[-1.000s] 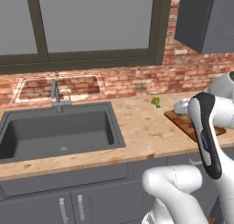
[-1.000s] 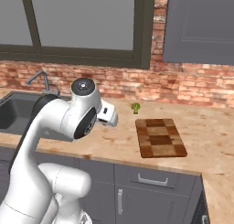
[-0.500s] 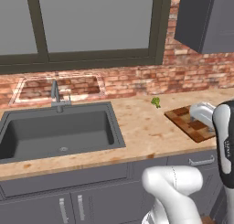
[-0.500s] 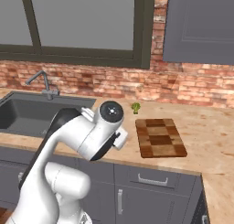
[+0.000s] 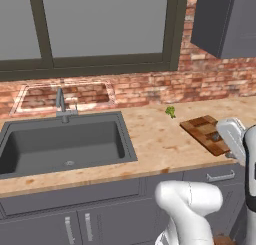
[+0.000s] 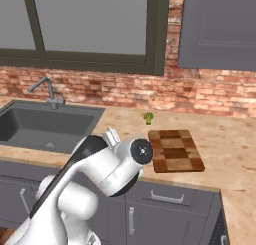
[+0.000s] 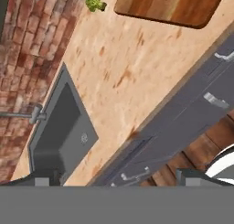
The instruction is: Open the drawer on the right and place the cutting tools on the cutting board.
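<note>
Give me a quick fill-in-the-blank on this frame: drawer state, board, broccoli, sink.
1. The drawer under the cutting board is ____.
2. The top of the cutting board carries ____ tools.
3. The broccoli floret lies on the counter, between the board and the ____ wall.
4. In the right base view, the sink is to the ____ of the board.

Missing words: closed; no; brick; left

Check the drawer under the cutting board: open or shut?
Shut. The drawer front sits flush with the cabinet fronts beneath the cutting board, its silver bar handle untouched.
</note>
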You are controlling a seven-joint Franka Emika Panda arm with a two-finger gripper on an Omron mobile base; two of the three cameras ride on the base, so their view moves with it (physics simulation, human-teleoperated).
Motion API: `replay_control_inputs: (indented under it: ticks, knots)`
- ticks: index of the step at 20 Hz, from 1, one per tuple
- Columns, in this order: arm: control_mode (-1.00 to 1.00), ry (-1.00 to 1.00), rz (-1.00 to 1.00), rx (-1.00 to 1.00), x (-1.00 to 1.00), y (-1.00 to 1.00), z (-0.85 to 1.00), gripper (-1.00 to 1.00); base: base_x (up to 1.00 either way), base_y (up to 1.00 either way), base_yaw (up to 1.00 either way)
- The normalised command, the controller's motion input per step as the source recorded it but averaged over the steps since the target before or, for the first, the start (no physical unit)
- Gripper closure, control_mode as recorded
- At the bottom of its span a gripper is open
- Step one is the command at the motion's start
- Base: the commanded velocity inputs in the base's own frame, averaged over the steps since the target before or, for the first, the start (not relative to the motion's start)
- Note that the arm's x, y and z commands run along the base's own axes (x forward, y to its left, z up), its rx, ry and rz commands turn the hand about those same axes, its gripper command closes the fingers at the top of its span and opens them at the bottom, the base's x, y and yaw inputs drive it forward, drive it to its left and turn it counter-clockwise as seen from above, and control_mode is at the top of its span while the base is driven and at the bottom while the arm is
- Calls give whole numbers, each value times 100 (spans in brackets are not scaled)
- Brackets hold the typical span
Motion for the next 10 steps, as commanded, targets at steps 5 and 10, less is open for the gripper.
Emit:
replay_control_inputs:
  ticks: [5,10]
  knots:
    - [-100,-13,-26,18,0,0,-50,-100,0,0,0]
    - [-100,-22,-25,3,0,-1,-52,-100,0,0,0]
